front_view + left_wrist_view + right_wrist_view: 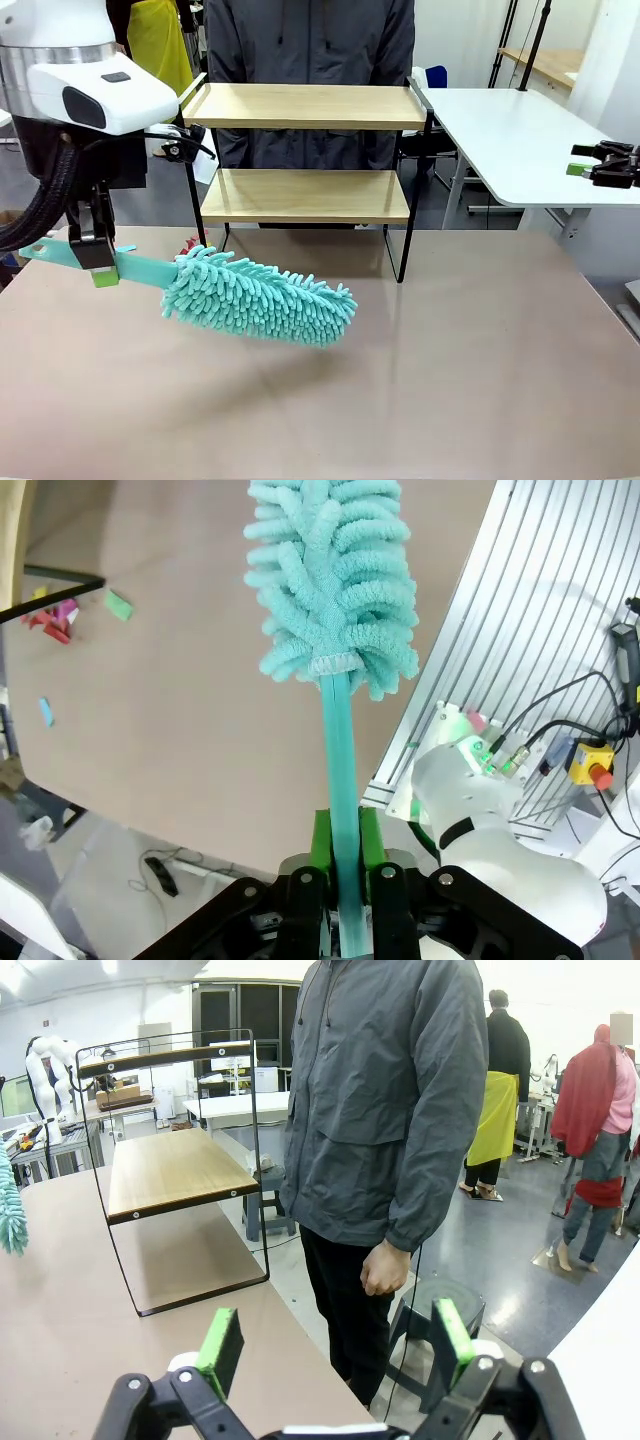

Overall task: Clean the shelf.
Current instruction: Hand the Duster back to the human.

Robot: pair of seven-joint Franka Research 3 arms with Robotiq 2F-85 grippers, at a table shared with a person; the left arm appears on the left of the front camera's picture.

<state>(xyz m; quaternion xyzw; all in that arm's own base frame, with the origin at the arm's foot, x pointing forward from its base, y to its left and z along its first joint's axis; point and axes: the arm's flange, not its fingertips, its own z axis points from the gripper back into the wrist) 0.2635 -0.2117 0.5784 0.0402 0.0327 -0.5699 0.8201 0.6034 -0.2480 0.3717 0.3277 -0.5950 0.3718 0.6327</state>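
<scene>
The shelf (pixel 310 105) stands at the table's far edge, two light wooden boards in a thin black frame, both boards bare; it also appears in the right wrist view (pixel 175 1170). My left gripper (pixel 95 258) at the left is shut on the teal handle of a fluffy teal duster (pixel 262 298), which hangs low over the table in front of the shelf. In the left wrist view the green pads (pixel 321 842) clamp the handle and the duster (pixel 330 580) head points away. My right gripper (pixel 330 1345) is open at the far right (pixel 590 165), holding nothing.
A person in a grey jacket (pixel 310 45) stands behind the shelf, a hand (pixel 385 1268) hanging down. A white table (pixel 520 130) is at the right. Small coloured bits (pixel 60 615) lie on the brown table (pixel 400 380) near the shelf's left leg.
</scene>
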